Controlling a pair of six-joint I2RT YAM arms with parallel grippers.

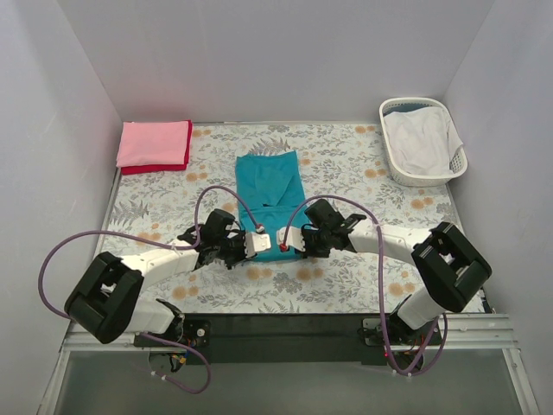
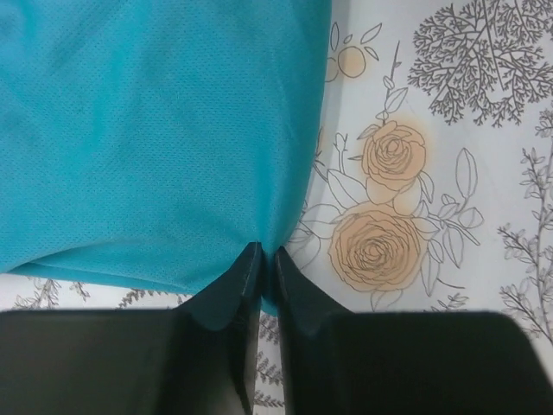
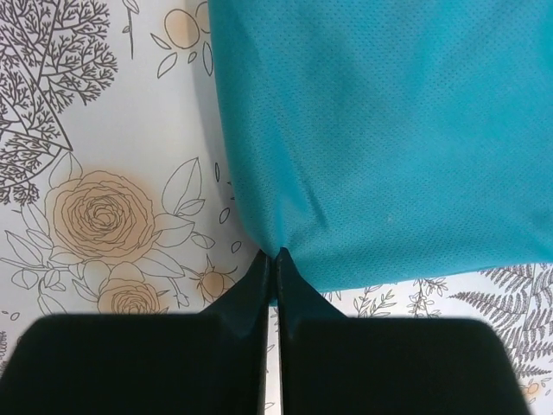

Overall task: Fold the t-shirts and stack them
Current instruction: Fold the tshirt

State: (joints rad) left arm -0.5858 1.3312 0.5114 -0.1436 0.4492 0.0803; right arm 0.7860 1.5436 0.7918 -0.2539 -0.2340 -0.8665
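Observation:
A teal-blue t-shirt lies folded into a long strip at the middle of the table, its near end between my two grippers. My left gripper is shut on the near left corner of that shirt; in the left wrist view teal cloth is pinched between the jaws of the left gripper. My right gripper is shut on the near right corner, with cloth bunched at the jaws of the right gripper. A folded pink t-shirt sits on a folded red t-shirt at the back left.
A white slatted laundry basket stands at the back right with white cloth in it. The table carries a floral-print cover. Grey walls close in the left, back and right sides.

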